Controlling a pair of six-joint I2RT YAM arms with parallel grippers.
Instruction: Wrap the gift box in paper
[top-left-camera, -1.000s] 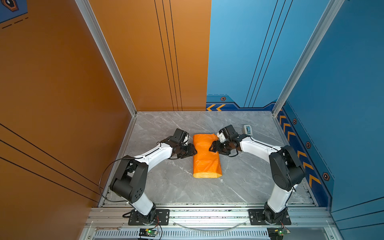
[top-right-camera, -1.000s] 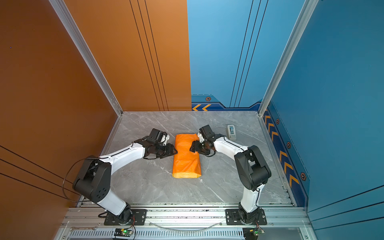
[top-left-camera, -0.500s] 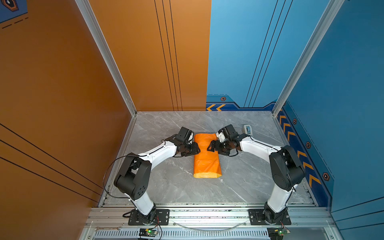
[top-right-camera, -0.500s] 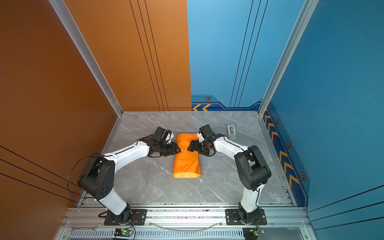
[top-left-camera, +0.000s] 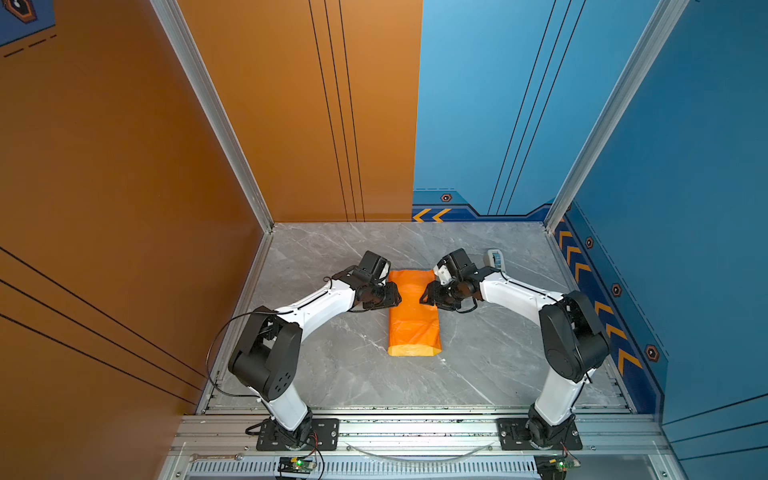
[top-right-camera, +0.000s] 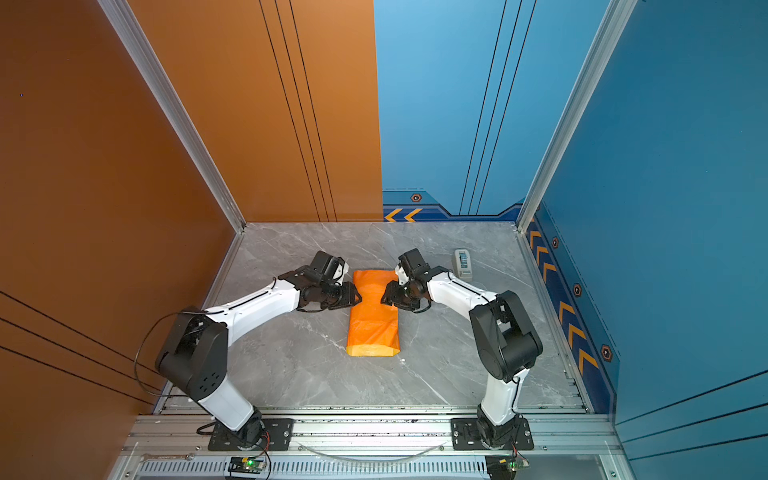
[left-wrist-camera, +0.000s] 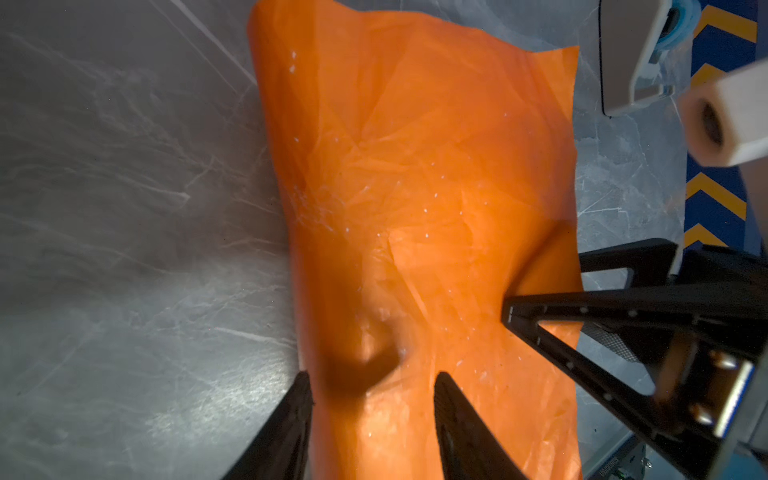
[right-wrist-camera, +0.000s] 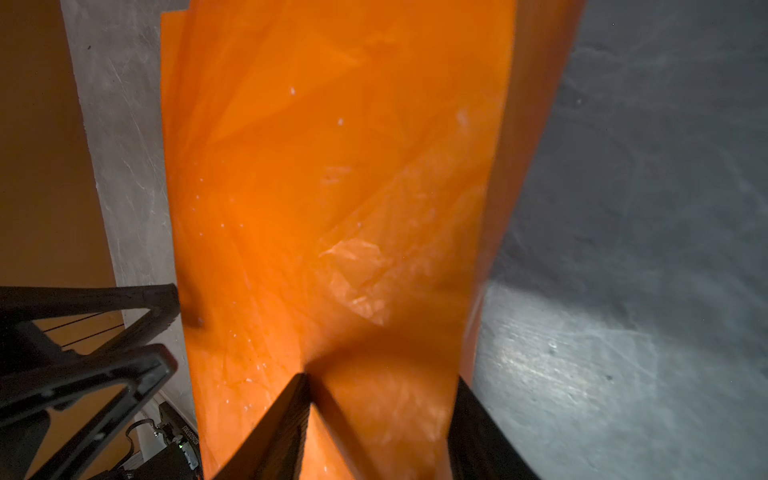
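left tool (top-left-camera: 397, 296) moved up to paper (top-left-camera: 414, 328) | right tool (top-left-camera: 422, 297) opposite | two tools spread | one paper

Both top views were bright, evenly lit from overhead and sharp; we noted soft shadows under the arms (top-left-camera: 316, 299) on the table (top-left-camera: 353, 374). The wrist views were unevenly lit. Glare patches lay on the paper (left-wrist-camera: 415, 166) and table. The left gripper looked blurred and cast a dark shadow.
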